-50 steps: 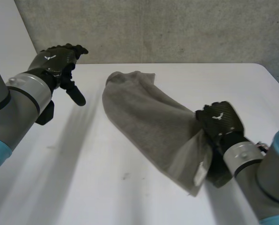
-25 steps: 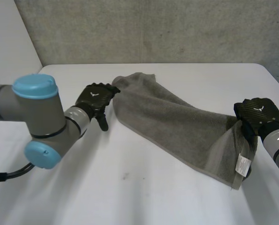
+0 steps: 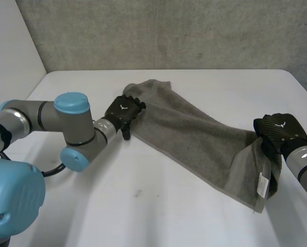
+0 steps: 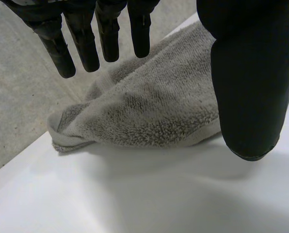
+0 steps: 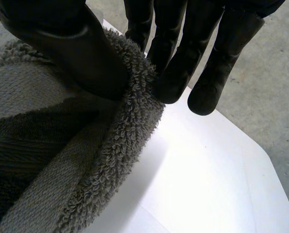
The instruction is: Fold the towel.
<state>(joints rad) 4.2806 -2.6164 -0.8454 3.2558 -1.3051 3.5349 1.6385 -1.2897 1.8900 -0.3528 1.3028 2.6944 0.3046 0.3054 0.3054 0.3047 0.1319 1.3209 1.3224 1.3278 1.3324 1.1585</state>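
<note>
One towel (image 3: 194, 135) edge sat pinched in the right robot hand (image 3: 279, 128); the left robot hand (image 3: 123, 110), fingers straight, was at the opposite edge, with broad white bench (image 3: 143, 206) before both.

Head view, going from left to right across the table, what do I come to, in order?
In order: left arm → left hand at one end of the towel → towel → right hand, pinching its other end.

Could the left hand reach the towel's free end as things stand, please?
Probably yes: the left hand is open right at that end of the towel, with nothing between them.
</note>
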